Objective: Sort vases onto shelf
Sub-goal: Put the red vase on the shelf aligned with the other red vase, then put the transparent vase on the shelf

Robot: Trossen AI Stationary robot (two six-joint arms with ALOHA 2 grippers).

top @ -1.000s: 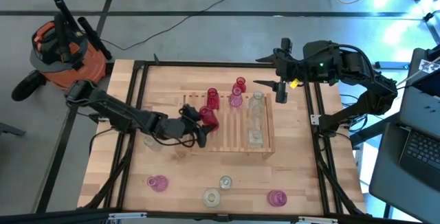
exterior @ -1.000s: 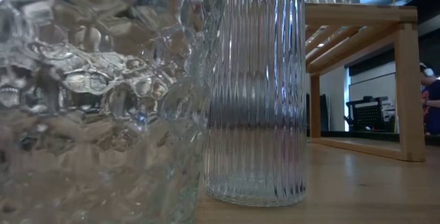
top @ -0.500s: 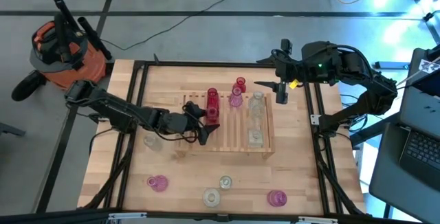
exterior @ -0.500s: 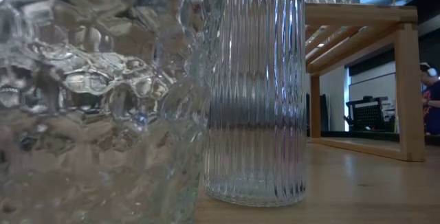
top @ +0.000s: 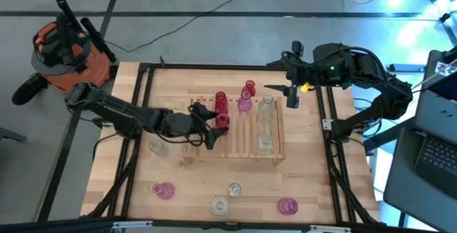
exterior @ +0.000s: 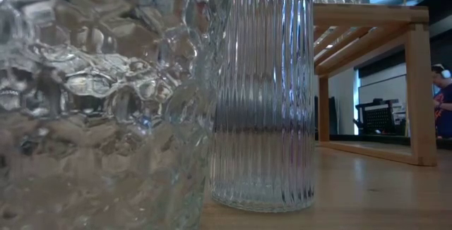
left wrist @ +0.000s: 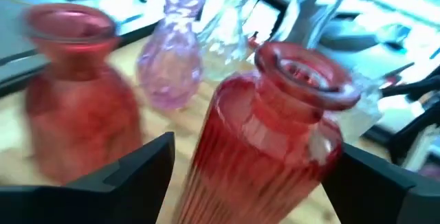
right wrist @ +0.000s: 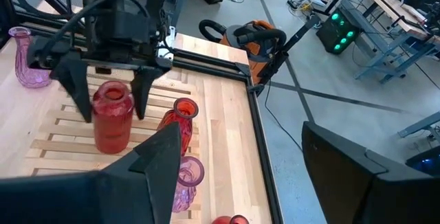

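Observation:
The slatted wooden shelf [top: 243, 154] lies mid-table. A red ribbed vase [top: 223, 121] stands on its slats beside another red vase [top: 220, 101]. My left gripper [top: 212, 127] is open, its fingers standing on either side of the ribbed vase [left wrist: 268, 135], with bare wood showing between one finger and the glass. The right wrist view shows this from across the shelf, the vase [right wrist: 112, 117] upright. A pink vase [top: 245, 103], a further red one [top: 248, 87] and two clear ones [top: 266, 105] also stand on the shelf. My right gripper [top: 291, 96] hovers open beyond the shelf's far right corner.
On the bare table stand a clear vase [top: 157, 146] left of the shelf and, along the near edge, pink vases [top: 164, 190] [top: 287, 206] and clear ones [top: 233, 189] [top: 219, 205]. Two clear vases [exterior: 261, 89] fill the low view. An orange vacuum [top: 64, 54] sits off the table's far left corner.
My left gripper carried the red ribbed vase, slanted at first, a little toward the shelf's far side, where it now stands upright beside the other red vase. The gripper has since risen slightly. The right arm kept still.

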